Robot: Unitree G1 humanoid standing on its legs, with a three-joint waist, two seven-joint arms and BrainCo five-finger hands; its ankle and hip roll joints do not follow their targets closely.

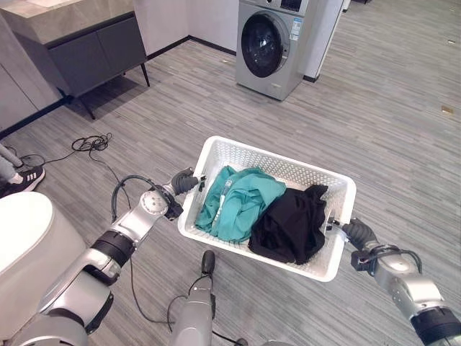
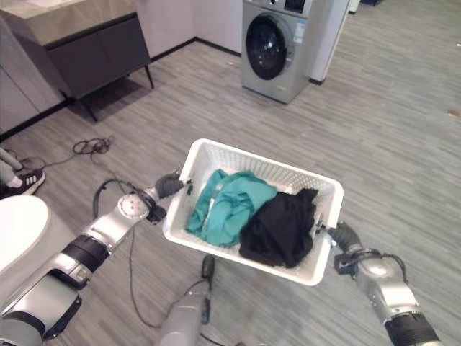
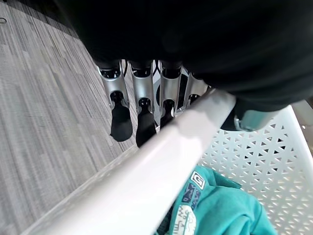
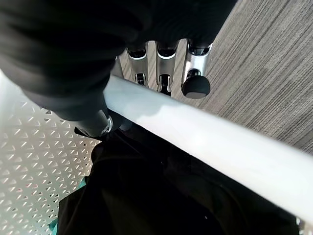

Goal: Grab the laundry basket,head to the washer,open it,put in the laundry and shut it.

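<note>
White perforated plastic, the laundry basket point(image 1: 331, 189) is off the floor and carried between the two hands, so the grabbing step looks done. The left hand point(image 1: 184, 182) is at one short end of the rim, its fingers point(image 3: 142, 105) curled down the outside and its thumb over the inner side, clamping the rim bar. The right hand point(image 1: 358, 233) grips the opposite end the same way, fingers point(image 4: 194, 73) hooked over the outer edge and thumb pressed inside the wall.

In the basket lie a teal garment point(image 1: 238, 202) toward the left hand and a black garment point(image 1: 292, 223) toward the right hand.

The washer point(image 1: 272, 45) stands well apart, across the grey plank floor point(image 1: 403, 122), against the far wall, with its round door closed. By my reading the walk is under way or about to start; reaching the washer, opening it, loading the clothes and shutting the door all remain.
</note>
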